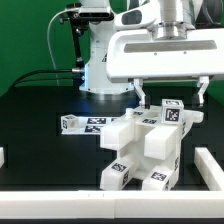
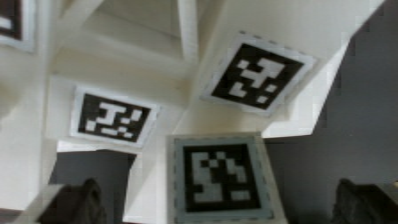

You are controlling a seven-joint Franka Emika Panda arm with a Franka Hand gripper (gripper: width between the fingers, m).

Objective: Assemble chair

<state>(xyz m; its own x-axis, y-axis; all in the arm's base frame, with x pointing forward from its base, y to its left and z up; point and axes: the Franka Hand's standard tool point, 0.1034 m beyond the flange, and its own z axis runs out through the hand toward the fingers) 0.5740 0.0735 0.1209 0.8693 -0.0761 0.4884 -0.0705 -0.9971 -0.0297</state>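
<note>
The gripper [image 1: 172,93] stands open – its two fingers [image 1: 141,90] are wide apart, above the chair [image 1: 148,150] and not holding it. The chair – white tagged blocks joined together – sits in the lower middle of the exterior view, on the black table [image 1: 40,110].

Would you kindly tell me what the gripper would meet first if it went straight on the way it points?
Probably the tagged top piece of the chair: the open gripper points down at it, and the wrist view shows that piece between the fingers. Depth is hard to judge.
</note>
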